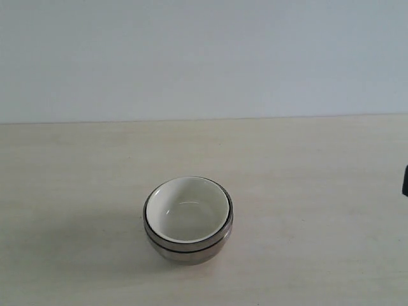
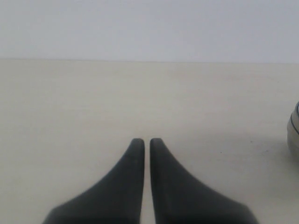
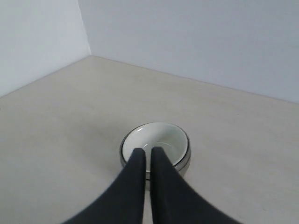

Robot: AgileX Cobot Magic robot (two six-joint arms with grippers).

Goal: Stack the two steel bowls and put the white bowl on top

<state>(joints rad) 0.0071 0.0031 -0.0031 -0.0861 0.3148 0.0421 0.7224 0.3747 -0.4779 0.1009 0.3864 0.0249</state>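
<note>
This looks like a bare robot test station in a lab. A pale, wood-grain counter (image 1: 319, 166) carries one nested stack of bowls (image 1: 188, 217). Behind the stack a plain, unmarked whitish wall (image 1: 204, 57) rises straight from the counter's far edge. In the right wrist view a second wall (image 3: 37, 42), equally blank, meets it in a corner beyond the stack. The black left pincer (image 2: 145, 140) and right pincer (image 3: 147, 149) mark the rig as robotic.

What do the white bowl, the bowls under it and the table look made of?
White bowl: glossy ceramic, possibly plastic; bright glints inside.
Steel bowls: polished metal; mirror-like wall, dark reflected lines.
Table: matte pale wood or laminate; faint grain.
</note>
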